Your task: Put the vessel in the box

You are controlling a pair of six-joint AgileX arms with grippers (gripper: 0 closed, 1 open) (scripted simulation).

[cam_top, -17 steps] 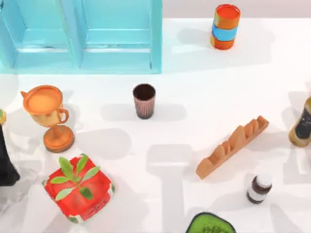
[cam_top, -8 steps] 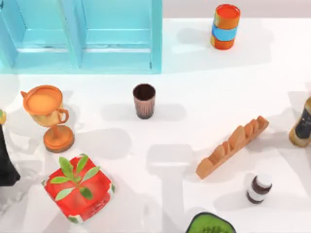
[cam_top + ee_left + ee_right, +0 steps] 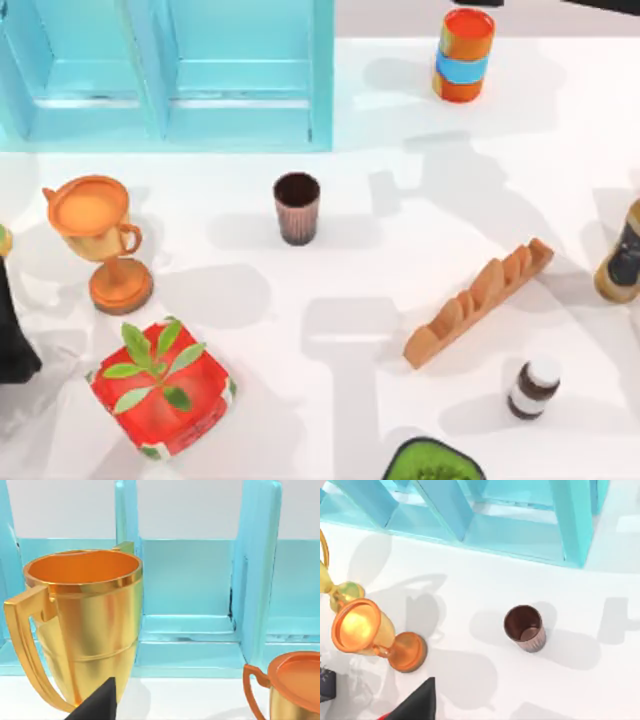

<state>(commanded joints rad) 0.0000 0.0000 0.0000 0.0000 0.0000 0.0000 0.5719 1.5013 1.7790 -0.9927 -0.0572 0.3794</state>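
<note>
Aloft over the table, looking down: right gripper [image 3: 415,705], a dark tip at the rim of its wrist view, grip wide or narrow impossible to tell. Below and well apart from it, upright and untouched, the vessel [image 3: 297,207], near the middle of the table, a short way out from the near right corner of the box [image 3: 322,75]. At the table's far left corner, that box, walls upright, dividers marking off open compartments. Low near the left edge, parked, left gripper [image 3: 97,705], grip likewise impossible to tell, facing a gold goblet [image 3: 85,620] with the box behind it. Near the left edge too, well apart from the vessel, the orange goblet [image 3: 95,235]; at the far edge, the orange cylinder [image 3: 464,55].

Likely trouble ahead: a descent off centre, knocking the small tumbler over and sending it rolling. A pinch too high on the ribbed side, letting it slip. A carry too low, catching the box's near wall and dropping the cup outside.
</note>
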